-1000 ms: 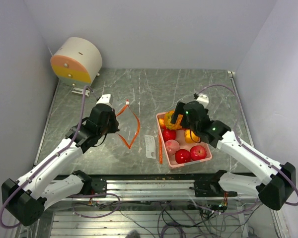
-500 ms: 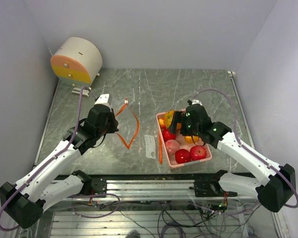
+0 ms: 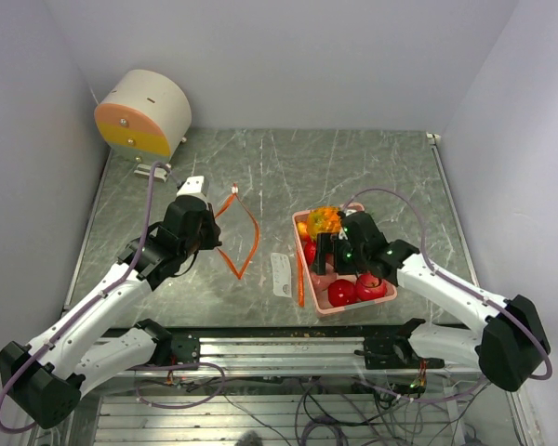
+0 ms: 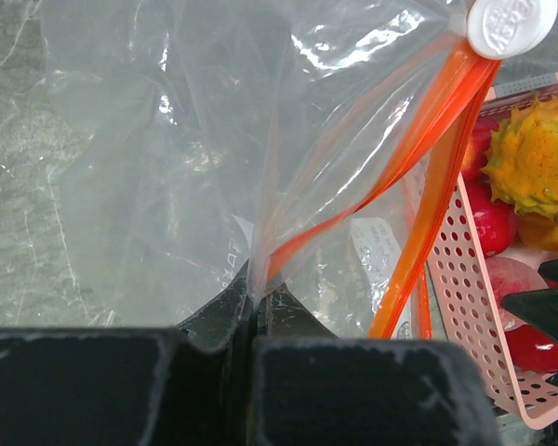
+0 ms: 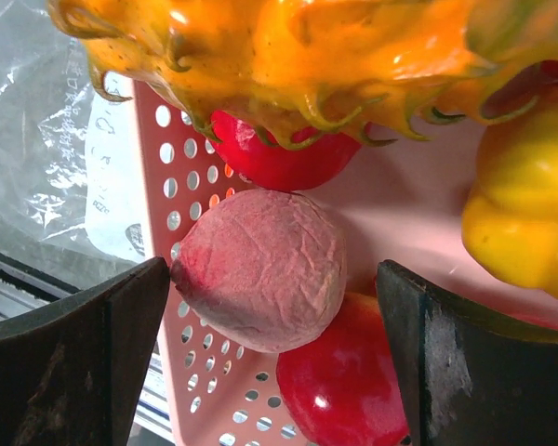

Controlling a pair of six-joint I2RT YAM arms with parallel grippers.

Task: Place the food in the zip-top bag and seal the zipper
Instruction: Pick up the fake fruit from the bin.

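The clear zip-top bag [image 3: 244, 237] with an orange zipper lies left of the pink basket [image 3: 393, 292]. My left gripper [image 3: 215, 244] is shut on the bag's edge beside the zipper strip [image 4: 353, 200]; the white slider [image 4: 511, 22] sits at the far end. The food is in the basket: a bumpy orange fruit [image 3: 324, 220], red apples [image 3: 342, 293], a yellow pepper [image 5: 530, 214] and a pink peach [image 5: 260, 269]. My right gripper [image 3: 329, 255] is open, low in the basket, with one finger [image 5: 93, 362] on each side of the peach, not touching it.
A round white and orange-yellow drum [image 3: 144, 113] stands at the back left. A white printed label [image 3: 281, 275] shows on the bag beside the basket wall [image 5: 167, 186]. A metal rail [image 3: 279, 340] runs along the near edge. Walls close both sides.
My right gripper has moved toward the near side and down into the basket, from above the bumpy orange fruit to around the peach. The left arm shifted only slightly, still holding the bag.
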